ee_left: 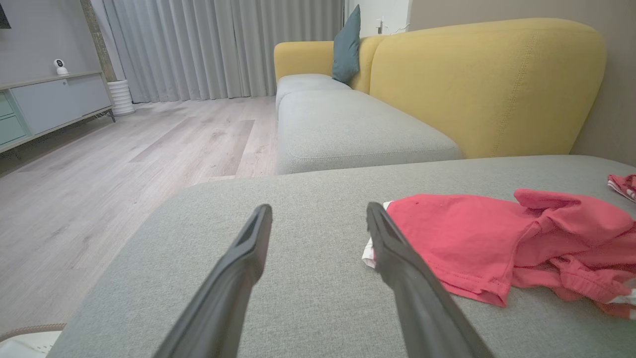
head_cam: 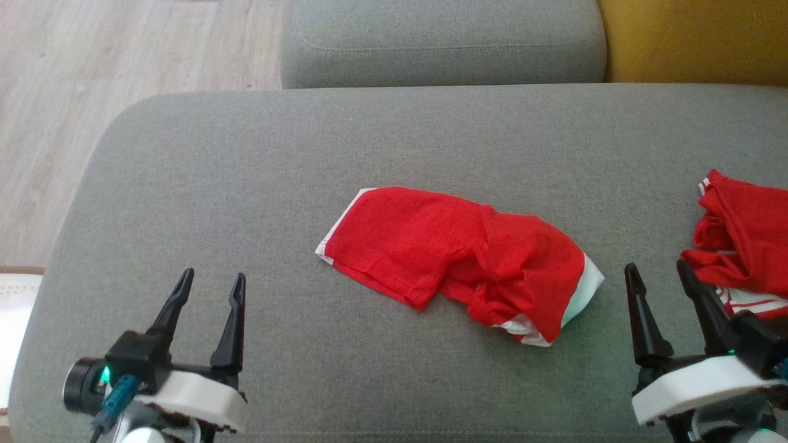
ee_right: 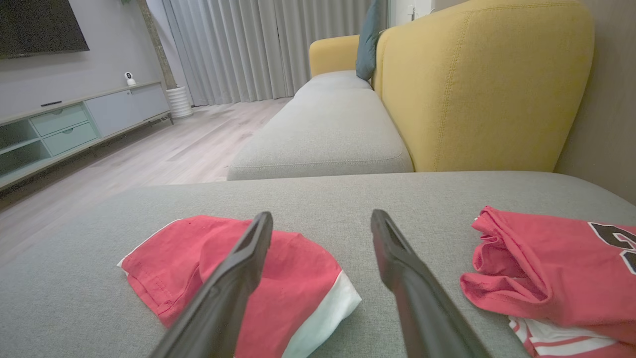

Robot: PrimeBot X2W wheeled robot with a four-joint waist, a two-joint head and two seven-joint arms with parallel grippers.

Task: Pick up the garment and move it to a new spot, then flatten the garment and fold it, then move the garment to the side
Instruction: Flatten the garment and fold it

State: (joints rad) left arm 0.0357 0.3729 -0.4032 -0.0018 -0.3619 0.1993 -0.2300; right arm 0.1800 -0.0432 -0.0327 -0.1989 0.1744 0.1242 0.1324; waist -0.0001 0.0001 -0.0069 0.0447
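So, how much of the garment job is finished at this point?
Done: nothing that I can confirm; the red garment lies rumpled, neither flat nor folded, in the middle of the grey cushion. In hand: nothing; the left gripper and right gripper are open and apart from it. Left: pick it up and move it, flatten, fold, set aside. A red jersey lies at the right.

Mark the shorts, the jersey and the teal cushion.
shorts (head_cam: 425, 243), head view, on the flat red panel of its left half.
jersey (ee_right: 541, 258), right wrist view, on the red cloth left of the black number.
teal cushion (ee_left: 349, 47), left wrist view, on its middle.
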